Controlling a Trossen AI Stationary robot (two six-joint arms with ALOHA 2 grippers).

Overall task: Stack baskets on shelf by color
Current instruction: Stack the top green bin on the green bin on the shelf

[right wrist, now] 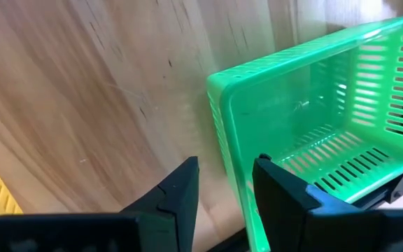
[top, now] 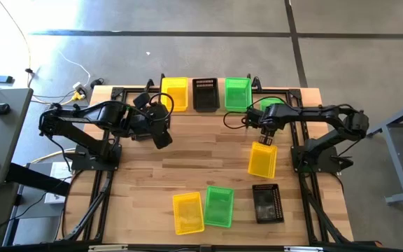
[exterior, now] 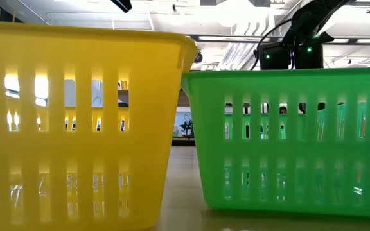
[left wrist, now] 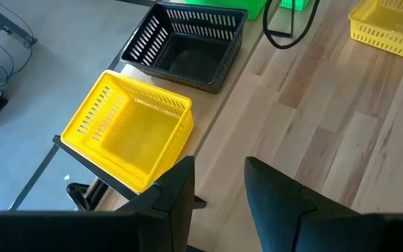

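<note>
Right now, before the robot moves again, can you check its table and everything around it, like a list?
Surface: wooden table, bare in the middle.
Job's things: the shelf at the far edge holds a yellow basket, a black basket and a green basket in a row. A second green basket sits by the shelf's right end. A loose yellow basket lies mid-table. At the near edge sit a front yellow basket, front green basket and front black basket.
Clutter: nothing seen.
Grippers: left gripper open, empty, near the shelf's yellow basket. Right gripper open, astride the second green basket's rim.
Cables: floor cables at the left.
Surroundings: grey floor.
</note>
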